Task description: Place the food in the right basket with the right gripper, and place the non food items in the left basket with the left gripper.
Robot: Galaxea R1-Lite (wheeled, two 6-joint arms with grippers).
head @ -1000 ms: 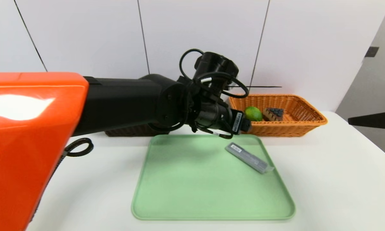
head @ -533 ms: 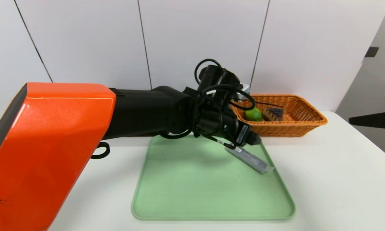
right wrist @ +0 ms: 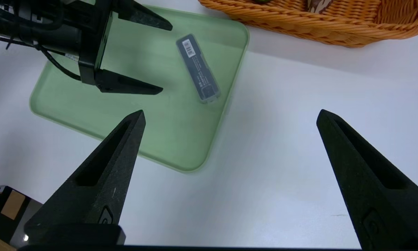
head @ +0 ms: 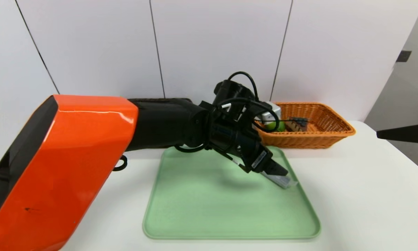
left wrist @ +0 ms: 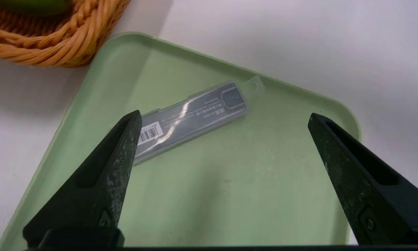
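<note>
Your left gripper [head: 277, 171] sits right of centre in the head view, low over the far right part of the green tray [head: 209, 216], with its orange and black arm reaching in from the lower left of the frame. Its jaws are spread wide and grasp nothing. In the left wrist view the two dark fingers [left wrist: 104, 177] stand far apart, and the clear plastic case [left wrist: 191, 120] lies flat on the tray beyond them, near one fingertip but not between the two. You can see a barcode label at one end of the case and a small hang tab at the other, close to the tray's rim. In the head view only the near end of the case [head: 285, 181] shows past the gripper tips, pointing toward the tray's right edge.

The orange basket [head: 334, 134] stands upper right of centre in the head view, just behind the tray's far right corner. A green lime [head: 280, 126] and a small dark brown item [head: 297, 122] lie inside it, partly hidden by the arm's cables. A dark basket [head: 156, 100] shows only as a sliver of rim behind the left arm.

Your right gripper [right wrist: 230, 153] hangs above the white table [head: 369, 195] off the tray's right side, also released and empty. It enters the head view only as a dark bar at the right edge.
</note>
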